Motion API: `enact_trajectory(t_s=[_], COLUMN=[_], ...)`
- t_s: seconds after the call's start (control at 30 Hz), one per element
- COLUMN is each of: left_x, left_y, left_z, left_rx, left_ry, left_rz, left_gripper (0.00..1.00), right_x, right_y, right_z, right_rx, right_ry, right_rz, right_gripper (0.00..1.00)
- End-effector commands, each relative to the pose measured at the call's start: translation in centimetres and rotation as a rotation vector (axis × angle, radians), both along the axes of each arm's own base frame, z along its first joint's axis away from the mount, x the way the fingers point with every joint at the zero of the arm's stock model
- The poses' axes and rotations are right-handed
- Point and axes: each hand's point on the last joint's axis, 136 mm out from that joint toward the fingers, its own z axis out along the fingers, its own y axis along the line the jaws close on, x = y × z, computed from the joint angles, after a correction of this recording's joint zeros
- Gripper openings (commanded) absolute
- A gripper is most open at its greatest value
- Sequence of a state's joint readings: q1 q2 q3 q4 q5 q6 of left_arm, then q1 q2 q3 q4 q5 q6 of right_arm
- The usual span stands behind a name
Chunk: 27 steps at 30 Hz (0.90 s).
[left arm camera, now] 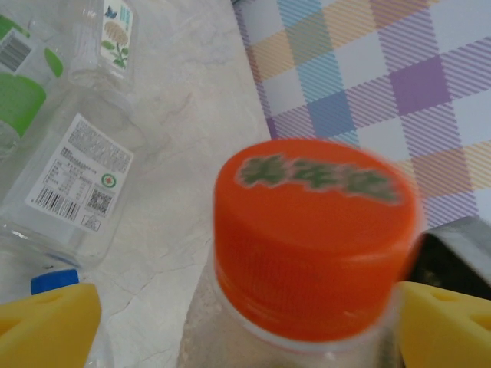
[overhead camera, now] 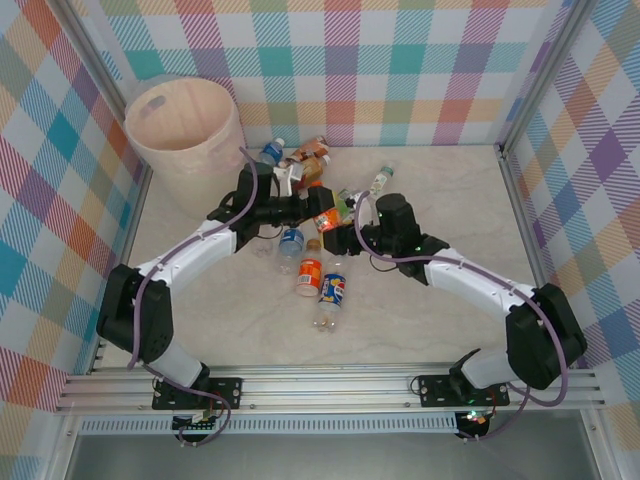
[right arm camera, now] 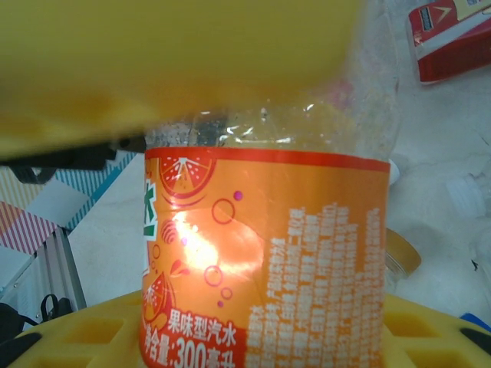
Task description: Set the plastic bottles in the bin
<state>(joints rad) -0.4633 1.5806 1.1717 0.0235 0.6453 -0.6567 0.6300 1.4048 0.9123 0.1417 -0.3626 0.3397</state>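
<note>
At the middle of the worktop, the right tool was clenched on an orange-labelled bottle, which sat between its yellow pads. The left tool stood released, its fingers spread wide on either side of an orange-capped bottle. The other plastic bottles lay strewn about both tools, and the bin stood at ten o'clock from them.

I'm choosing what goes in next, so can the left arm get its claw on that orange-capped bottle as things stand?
Probably yes. The left claw straddles the orange-capped bottle, its jaws open on either side, with nothing in between. It looks ready to close on it.
</note>
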Motion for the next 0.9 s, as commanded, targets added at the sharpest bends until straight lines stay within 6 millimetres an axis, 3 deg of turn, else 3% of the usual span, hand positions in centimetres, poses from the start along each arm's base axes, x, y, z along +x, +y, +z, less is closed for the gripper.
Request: enact_trajectory(t_s=[0.0,0.33,0.43,0.73,0.87], left_x=[-0.1,0.6,1.0,1.9,2.2], left_y=[-0.7,-1.3,-1.1,-0.6,0.0], left_z=[-0.1,0.1,0.2,1.2,1.6], left_rx=[0.043,0.021,0.019,0.007,0.018], left_ry=[-0.005,0.031,0.040,0.038,0.024], left_rz=[-0.011,-0.014,0.010,0.067,0.092], left_gripper=[0.91,0.56,0.50,0.41,0.40], right_x=[0.1,0.2,0.2,0.2,-0.4], right_y=[1.3,1.6,1.5,0.5,0.0], right_z=[2.9,2.5,2.6,2.1,2.7], right_rx=[0.043,-0.020,-0.037,-0.101,-0.104], right_ry=[-0.097,-0.109,-0.124,-0.128,-0.145], right_rz=[0.065,0.090,0.100,0.072,0.074], right_gripper=[0.46,0.48,0.52,0.86,0.94])
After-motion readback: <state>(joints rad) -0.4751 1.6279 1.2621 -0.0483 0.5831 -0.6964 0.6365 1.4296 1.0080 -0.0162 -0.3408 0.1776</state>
